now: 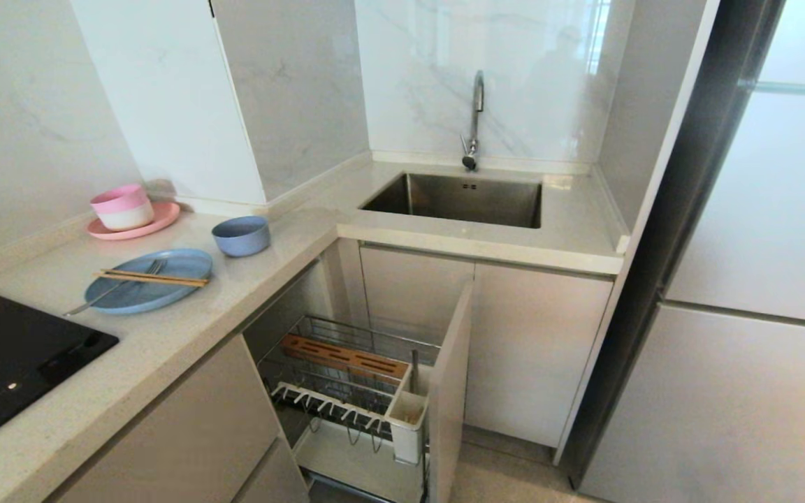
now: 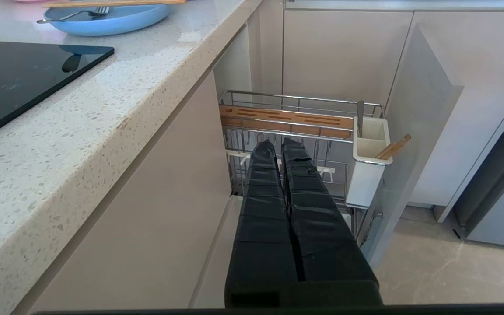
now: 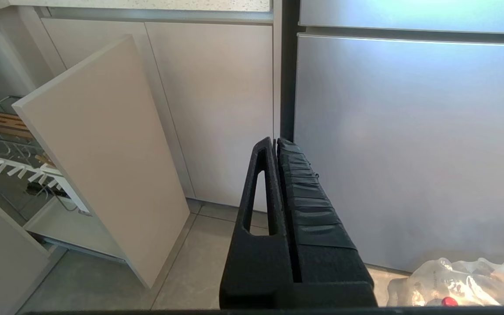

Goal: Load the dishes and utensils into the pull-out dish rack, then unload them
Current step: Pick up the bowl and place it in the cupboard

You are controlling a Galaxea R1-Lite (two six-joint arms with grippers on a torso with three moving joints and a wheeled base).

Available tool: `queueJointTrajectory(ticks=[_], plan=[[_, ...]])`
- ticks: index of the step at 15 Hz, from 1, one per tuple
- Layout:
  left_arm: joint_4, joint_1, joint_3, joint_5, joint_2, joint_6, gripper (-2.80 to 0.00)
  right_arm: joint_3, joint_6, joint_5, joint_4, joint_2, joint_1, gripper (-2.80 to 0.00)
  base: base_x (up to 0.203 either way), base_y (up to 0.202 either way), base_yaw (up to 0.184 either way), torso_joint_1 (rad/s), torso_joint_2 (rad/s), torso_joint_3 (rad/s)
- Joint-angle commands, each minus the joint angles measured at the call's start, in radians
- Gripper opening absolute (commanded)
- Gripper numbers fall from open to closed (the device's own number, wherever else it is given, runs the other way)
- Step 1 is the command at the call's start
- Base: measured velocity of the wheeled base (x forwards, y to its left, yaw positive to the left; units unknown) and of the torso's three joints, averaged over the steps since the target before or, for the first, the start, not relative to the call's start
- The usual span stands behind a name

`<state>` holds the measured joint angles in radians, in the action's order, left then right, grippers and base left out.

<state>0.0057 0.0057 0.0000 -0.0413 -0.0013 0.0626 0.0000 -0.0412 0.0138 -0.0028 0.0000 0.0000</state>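
The light-blue plate (image 1: 165, 290) lies on the counter with the chopsticks (image 1: 154, 278) and the fork (image 1: 112, 291) across it. The blue-grey bowl (image 1: 240, 235) stands just behind it. The pull-out dish rack (image 1: 374, 330) is drawn out below the counter, its plate prongs (image 1: 325, 407) bare. Its white caddy (image 2: 368, 146) holds a metal handle and a wooden one. Neither arm shows in the head view. My left gripper (image 2: 278, 146) is shut and empty, low in front of the rack. My right gripper (image 3: 276, 144) is shut and empty, well above the floor, facing the cabinets and fridge.
A pink-and-white bowl on a pink plate (image 1: 133, 227) sits at the counter's back left. A black cooktop (image 1: 4, 356) lies at the near left, a sink (image 1: 465, 199) with a tap at the back. The beige front panel (image 3: 103, 144) stands out; a plastic bag (image 3: 453, 284) lies on the floor.
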Motion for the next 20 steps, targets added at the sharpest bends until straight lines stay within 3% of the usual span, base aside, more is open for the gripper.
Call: queueJointTrajectory(ticks=[1,10,20], plan=[[-0.001,0.000,0.000,0.000,-0.002,0.000,-2.80,0.000,0.000,0.000,0.000,0.002,0.000,-2.80,0.000,0.000,0.000,0.000,0.00,0.000],[-0.001,0.000,0.000,0.001,-0.002,-0.004,-2.80,0.000,0.000,0.000,0.000,0.002,0.000,-2.80,0.000,0.000,0.000,0.001,0.00,-0.003],[-0.001,0.000,0.000,0.001,-0.002,-0.013,-2.80,0.000,0.000,0.000,0.000,0.001,0.000,-2.80,0.000,0.000,0.000,0.003,0.00,-0.185]])
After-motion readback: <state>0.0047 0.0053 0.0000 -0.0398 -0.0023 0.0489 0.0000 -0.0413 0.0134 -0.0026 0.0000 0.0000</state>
